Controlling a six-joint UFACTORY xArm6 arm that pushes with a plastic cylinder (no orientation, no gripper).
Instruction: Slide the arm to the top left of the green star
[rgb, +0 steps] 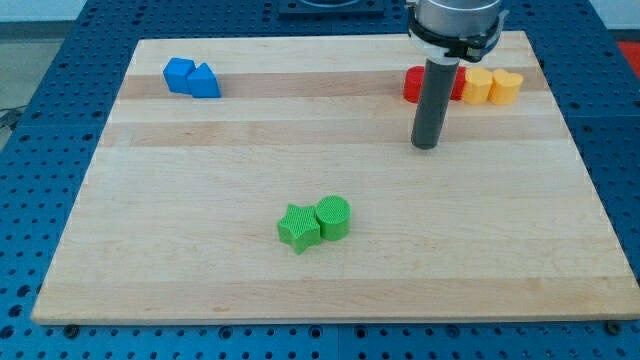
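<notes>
The green star lies on the wooden board a little below the middle, touching a green cylinder on its right. My tip stands well up and to the right of the star, just below the red blocks. It touches no block.
Two blue blocks sit together at the view's top left. Red blocks lie partly hidden behind the rod at the top right, with a yellow block and a yellow heart to their right.
</notes>
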